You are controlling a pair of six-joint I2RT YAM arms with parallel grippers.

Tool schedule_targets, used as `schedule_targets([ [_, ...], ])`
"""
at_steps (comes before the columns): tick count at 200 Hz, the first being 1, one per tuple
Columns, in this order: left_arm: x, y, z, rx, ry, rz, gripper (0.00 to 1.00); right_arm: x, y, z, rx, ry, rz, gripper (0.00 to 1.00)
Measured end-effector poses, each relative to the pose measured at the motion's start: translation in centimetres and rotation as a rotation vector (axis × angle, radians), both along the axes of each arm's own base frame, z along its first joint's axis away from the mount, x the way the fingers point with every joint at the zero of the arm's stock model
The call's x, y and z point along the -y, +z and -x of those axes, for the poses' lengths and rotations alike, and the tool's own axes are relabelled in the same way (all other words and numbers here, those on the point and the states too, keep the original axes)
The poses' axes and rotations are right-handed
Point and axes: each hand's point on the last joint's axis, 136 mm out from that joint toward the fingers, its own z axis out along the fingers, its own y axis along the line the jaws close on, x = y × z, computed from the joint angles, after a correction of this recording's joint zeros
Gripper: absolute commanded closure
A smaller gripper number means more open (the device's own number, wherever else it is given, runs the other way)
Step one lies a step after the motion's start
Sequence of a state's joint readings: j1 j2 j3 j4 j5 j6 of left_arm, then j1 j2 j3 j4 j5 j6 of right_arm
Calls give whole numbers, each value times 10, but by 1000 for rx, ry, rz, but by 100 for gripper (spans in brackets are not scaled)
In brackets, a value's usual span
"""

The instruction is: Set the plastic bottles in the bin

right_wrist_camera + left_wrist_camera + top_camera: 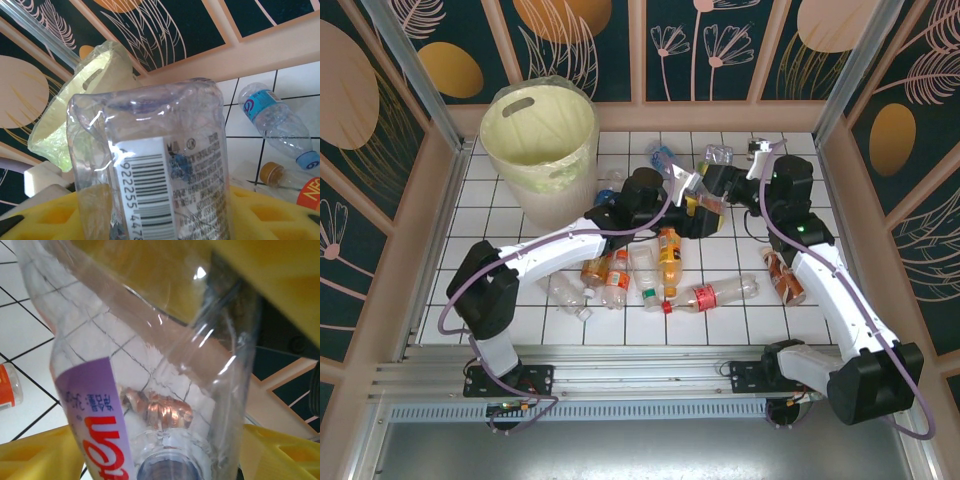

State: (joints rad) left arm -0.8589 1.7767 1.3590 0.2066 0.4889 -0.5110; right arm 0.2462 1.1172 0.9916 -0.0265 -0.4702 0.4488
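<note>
Straddling a purple-labelled bottle (150, 365), left gripper (160, 457) showed no certain grip; right gripper (160, 220) clamped a barcoded bottle (160, 150). Firm squeeze was needed.

The purple-labelled bottle (165, 370) runs off the left wrist picture's top and bottom; the barcode bottle (160, 150) hides part of the bin (107, 60).

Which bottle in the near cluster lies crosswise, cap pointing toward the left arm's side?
The red-labelled bottle with the red cap; the orange-filled ones beside it lie lengthwise, the large one's cap pointing toward the arms' bases.
</note>
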Motion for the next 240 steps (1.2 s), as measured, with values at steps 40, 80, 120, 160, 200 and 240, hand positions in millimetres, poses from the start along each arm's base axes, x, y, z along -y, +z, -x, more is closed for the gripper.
schedule_targets([
  [40, 1, 4, 0, 5, 0, 16, 35, 1, -2, 0, -4, -1, -3, 44],
  [80, 1, 5, -2, -1, 11, 21, 51, 1, -1, 0, -2, -2, -6, 42],
  [120, 1, 6, -2, 1, 15, 24, 57, 1, 0, -1, -2, -4, -9, 26],
  [160, -2, 13, -7, 24, 49, 25, 57, 6, 3, 0, -2, -19, -23, 10],
  [200, -13, 21, -10, 45, 102, -2, 58, 26, 25, 16, 65, -43, -19, 8],
  [240, -26, 29, -17, 51, 146, -31, 56, 30, 42, 51, 146, 3, 9, 8],
])
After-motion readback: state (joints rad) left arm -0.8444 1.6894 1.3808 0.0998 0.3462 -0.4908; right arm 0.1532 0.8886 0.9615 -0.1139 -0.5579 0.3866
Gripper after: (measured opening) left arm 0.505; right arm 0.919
